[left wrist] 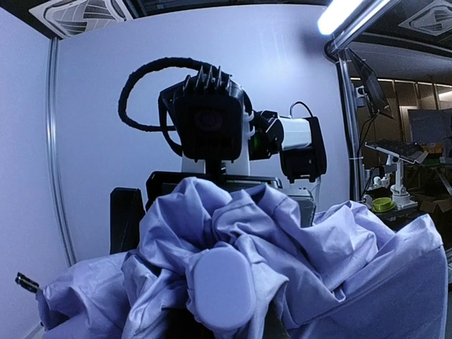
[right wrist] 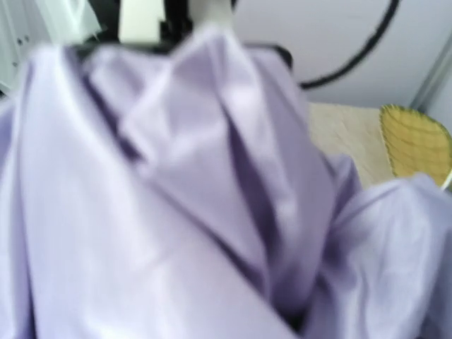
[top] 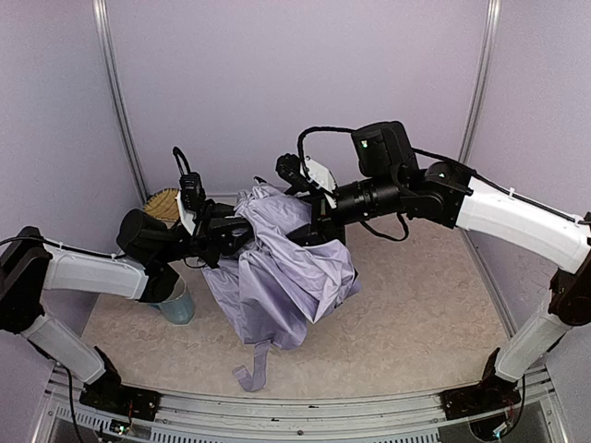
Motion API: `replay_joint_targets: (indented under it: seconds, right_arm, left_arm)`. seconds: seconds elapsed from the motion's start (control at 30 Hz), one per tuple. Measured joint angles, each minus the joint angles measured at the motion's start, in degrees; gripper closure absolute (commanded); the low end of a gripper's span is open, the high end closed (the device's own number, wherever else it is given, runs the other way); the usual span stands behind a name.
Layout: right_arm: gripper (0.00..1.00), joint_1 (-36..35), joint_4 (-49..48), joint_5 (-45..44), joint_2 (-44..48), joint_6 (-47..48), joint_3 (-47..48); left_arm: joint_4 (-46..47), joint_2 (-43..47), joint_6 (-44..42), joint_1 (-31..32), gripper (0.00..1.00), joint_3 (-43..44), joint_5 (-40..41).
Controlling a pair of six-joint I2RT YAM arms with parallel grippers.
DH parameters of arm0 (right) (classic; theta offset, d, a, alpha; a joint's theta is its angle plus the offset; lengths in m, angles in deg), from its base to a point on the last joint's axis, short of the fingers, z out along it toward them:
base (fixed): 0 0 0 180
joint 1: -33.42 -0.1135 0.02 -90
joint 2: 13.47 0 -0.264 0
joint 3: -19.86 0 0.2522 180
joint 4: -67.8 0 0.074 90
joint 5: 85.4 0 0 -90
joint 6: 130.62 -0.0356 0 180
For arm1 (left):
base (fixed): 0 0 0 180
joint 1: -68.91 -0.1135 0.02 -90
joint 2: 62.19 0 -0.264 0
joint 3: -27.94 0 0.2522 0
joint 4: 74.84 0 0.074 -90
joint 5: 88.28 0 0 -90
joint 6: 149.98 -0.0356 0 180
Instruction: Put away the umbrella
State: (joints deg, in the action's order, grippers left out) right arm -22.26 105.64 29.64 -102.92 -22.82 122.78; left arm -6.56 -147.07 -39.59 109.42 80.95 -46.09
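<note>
Pinning umbrella (top: 286, 277) at desk (top: 434, 314) centre: left tool (top: 231, 235) clamped on its fabric from 9 o'clock, likely steadying the bundle, right tool (top: 319, 226) spread wide at 1 o'clock, seemingly ready to gather loose folds.

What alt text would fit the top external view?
A crumpled lavender umbrella fills the middle, with the left gripper and right gripper pressed into its fabric from either side. A teal mug stands left of it.
</note>
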Motion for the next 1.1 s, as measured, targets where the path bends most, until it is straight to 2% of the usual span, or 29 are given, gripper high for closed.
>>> replay_joint_targets:
  seconds: [0.27, 0.47, 0.57, 0.7, 0.83, 0.97, 1.1]
  right_arm:
    - [0.0, -0.74, -4.24, 10.25, -3.39, 1.16, 0.02]
    - [0.0, -1.62, -4.33, 8.94, -0.98, 1.99, -3.21]
    - [0.04, -2.03, -4.17, 7.28, -0.98, 1.49, -3.45]
    - [0.24, -2.54, -2.49, 6.19, -3.67, 0.83, -1.01]
    - [0.54, -2.75, -0.52, 4.85, -5.81, 0.7, 0.5]
    - [0.72, -2.54, -1.07, 0.2, -5.18, 0.13, -0.15]
    - [0.94, -2.69, -5.77, -3.17, -2.97, 0.26, -4.9]
  left_arm:
    - [4.7, -2.62, -0.13, 1.53, 1.0, -0.07, -0.9]
    - [5.95, -2.82, -0.28, 1.36, 1.0, -1.53, -0.9]
    - [5.95, -2.86, -0.44, 1.68, 1.0, -1.53, -0.85]
    - [5.95, -3.34, -1.25, 2.27, 1.0, -1.53, -0.48]
    - [5.51, -4.24, -2.08, 2.32, 1.0, -1.51, 0.33]
    - [4.28, -4.28, -3.13, 2.03, 1.0, -1.53, 3.34]
    - [1.99, -4.31, -4.07, 2.05, 0.89, -1.53, 4.52]
